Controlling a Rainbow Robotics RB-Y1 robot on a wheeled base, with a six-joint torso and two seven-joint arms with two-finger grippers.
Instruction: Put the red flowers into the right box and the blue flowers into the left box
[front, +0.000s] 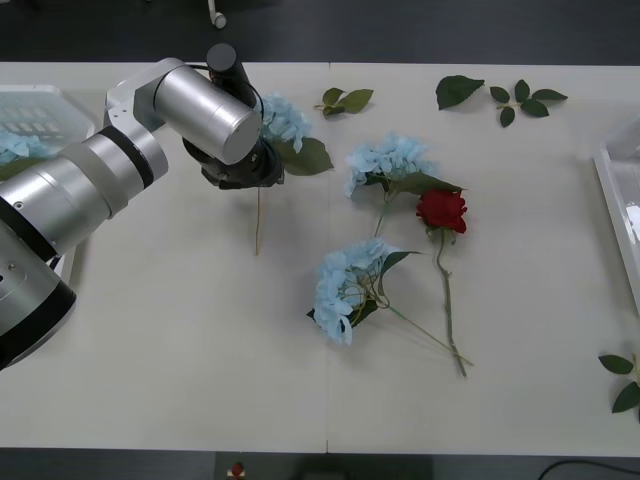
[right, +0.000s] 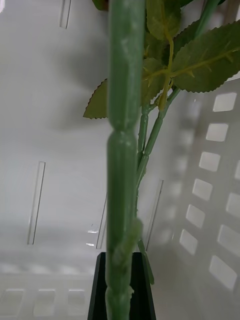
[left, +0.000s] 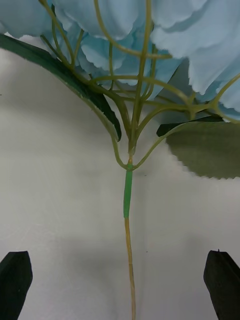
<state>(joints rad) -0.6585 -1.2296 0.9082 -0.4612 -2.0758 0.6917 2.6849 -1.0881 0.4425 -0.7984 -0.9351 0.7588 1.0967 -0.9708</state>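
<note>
My left arm (front: 200, 110) reaches over a blue flower (front: 287, 122) near the table's far side. In the left wrist view my left gripper (left: 119, 262) is open, its black fingers (left: 15, 282) on either side of that blue flower's thin stem (left: 129, 240), below the pale head (left: 150, 30). Two more blue flowers (front: 387, 160) (front: 343, 285) and one red flower (front: 441, 211) lie mid-table. My right gripper (right: 120, 290) is shut on a thick green stem (right: 122, 150) with serrated leaves, inside the white slotted right box (right: 210, 165); the bloom is hidden. The left box (front: 40, 110) holds a blue flower (front: 15, 148).
Loose green leaf sprigs lie at the table's far edge (front: 345, 100) (front: 459, 90) (front: 525, 100) and near the right front (front: 625, 380). The right box's rim (front: 612, 195) shows at the right edge. Bare tabletop spans the front left.
</note>
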